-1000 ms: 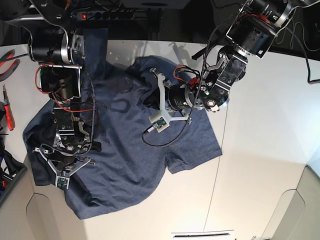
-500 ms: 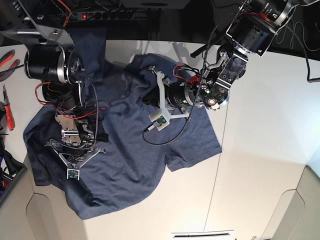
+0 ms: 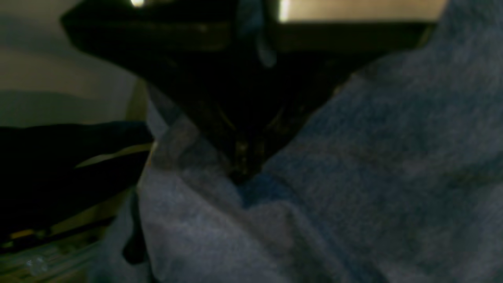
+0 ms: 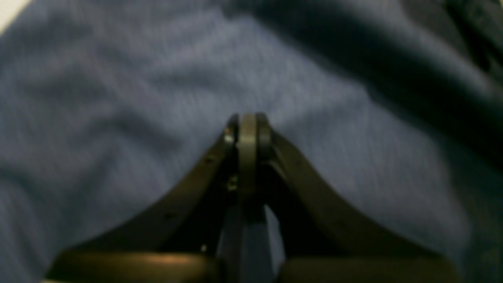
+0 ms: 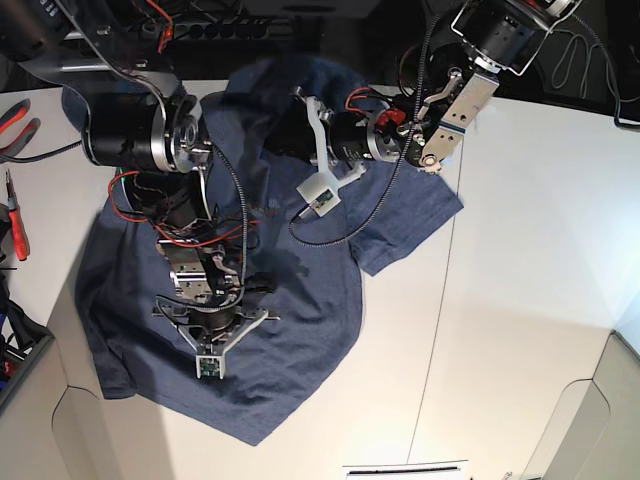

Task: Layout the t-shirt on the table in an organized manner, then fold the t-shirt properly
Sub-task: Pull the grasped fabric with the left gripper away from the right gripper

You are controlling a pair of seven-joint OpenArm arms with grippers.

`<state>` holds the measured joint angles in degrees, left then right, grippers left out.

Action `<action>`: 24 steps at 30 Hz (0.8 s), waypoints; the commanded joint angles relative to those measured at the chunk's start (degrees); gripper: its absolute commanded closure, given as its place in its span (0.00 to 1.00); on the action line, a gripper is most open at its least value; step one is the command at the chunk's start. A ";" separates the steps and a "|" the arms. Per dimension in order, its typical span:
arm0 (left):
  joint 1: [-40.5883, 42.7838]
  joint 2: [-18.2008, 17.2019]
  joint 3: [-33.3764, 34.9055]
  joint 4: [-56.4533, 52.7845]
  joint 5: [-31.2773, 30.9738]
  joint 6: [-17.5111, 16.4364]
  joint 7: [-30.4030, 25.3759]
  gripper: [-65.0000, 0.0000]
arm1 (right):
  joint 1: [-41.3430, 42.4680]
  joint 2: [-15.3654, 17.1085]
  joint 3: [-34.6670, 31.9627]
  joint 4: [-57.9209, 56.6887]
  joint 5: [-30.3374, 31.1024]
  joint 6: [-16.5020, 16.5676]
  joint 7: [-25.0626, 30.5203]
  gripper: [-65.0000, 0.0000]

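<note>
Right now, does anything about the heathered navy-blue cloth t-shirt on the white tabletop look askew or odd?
Yes. The heathered navy-blue cloth t-shirt lies crooked and rumpled on the white tabletop; its far edge is bunched near the table's back, where the left gripper is shut on a fold. The right gripper is shut above the cloth.

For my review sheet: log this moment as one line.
stage: spreading | t-shirt: rumpled on table | left gripper: shut on t-shirt | right gripper: shut, over t-shirt
</note>
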<state>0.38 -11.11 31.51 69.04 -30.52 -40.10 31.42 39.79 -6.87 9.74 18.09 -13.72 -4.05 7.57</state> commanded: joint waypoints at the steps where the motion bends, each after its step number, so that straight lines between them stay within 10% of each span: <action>1: 0.17 -0.15 0.20 0.48 1.79 0.10 2.78 1.00 | 2.67 -0.57 0.04 0.81 -0.20 0.09 1.75 1.00; 18: -0.15 -0.20 -12.24 16.87 2.27 0.10 3.13 1.00 | 3.54 -1.77 0.00 2.91 -0.07 5.86 10.23 1.00; 24: -3.76 -1.20 -20.92 16.74 2.19 0.10 3.06 1.00 | -2.01 -1.77 0.00 13.42 8.61 14.47 5.77 1.00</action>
<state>-2.31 -12.16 10.76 84.84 -27.18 -39.68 35.79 36.14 -8.43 9.74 30.72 -5.23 10.11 11.84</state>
